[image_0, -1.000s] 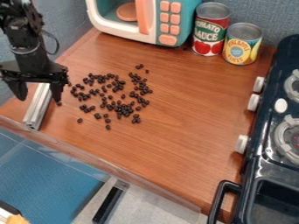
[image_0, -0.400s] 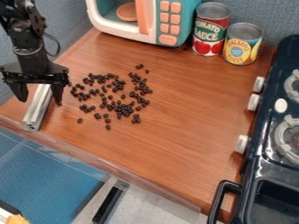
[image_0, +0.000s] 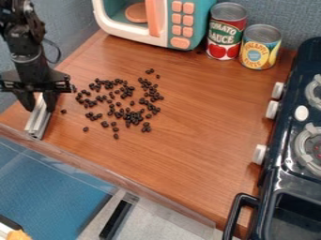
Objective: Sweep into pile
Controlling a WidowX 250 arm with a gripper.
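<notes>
At far left, my black gripper (image_0: 39, 104) hangs pointing downward over the upper end of a metal bar (image_0: 37, 124), near the tabletop's left edge; whether it is clenched on the bar or released about it, I cannot tell. The bar, straight, grooved and silvery, slants toward the front edge.

Just right of the bar sits a lone bean (image_0: 63, 111). Next come the beans (image_0: 133, 117), small, dark and rounded, scattered loosely over the left-centre of the tabletop (image_0: 188, 140), densest toward the lower right of the scatter. The tabletop is reddish-brown with a smooth, fine wood grain; its front edge, bordered by a transparent strip (image_0: 122, 179), runs obliquely from left to lower right.

Behind the beans, at the rear, stands a toy microwave (image_0: 114, 26) with a rounded white frame, teal body and orange buttons (image_0: 180, 43). To its right are two cylindrical cans, a taller red can (image_0: 225, 33) and a shorter yellow can (image_0: 259, 52), side by side.

Wood grain spans the room between beans and stove. The dark, glossy toy stove (image_0: 276, 187) bounds the right side, its white knobs (image_0: 259, 154) and curved black handle (image_0: 233, 213) projecting leftward.
</notes>
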